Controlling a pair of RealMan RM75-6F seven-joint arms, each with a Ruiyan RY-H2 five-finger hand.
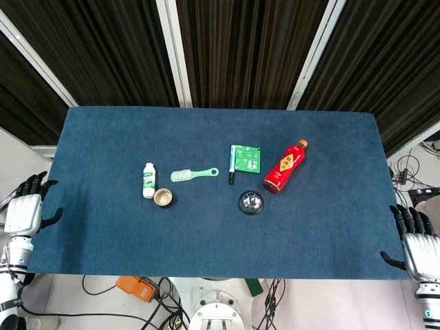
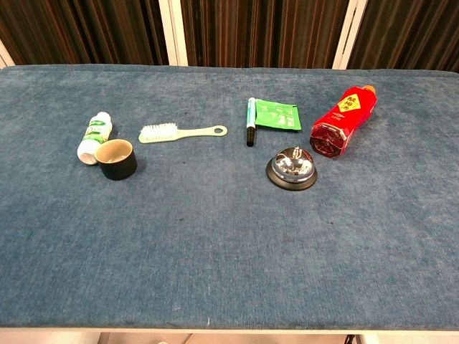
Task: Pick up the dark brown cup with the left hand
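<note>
Brown cup (image 2: 115, 159) stands upright toward the counter's (image 1: 103, 227) left side, touching a white bottle (image 2: 94, 137) lying beside it. Both robot hands, left (image 1: 25, 211) and right (image 1: 416, 243), hang released off the counter's near corners, well apart from it.

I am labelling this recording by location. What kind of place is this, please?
Probably a robot lab or test bench, not a home: a table under blue cloth, unrelated test items like the dark brown cup and a call bell, and loose cables on the floor.
</note>
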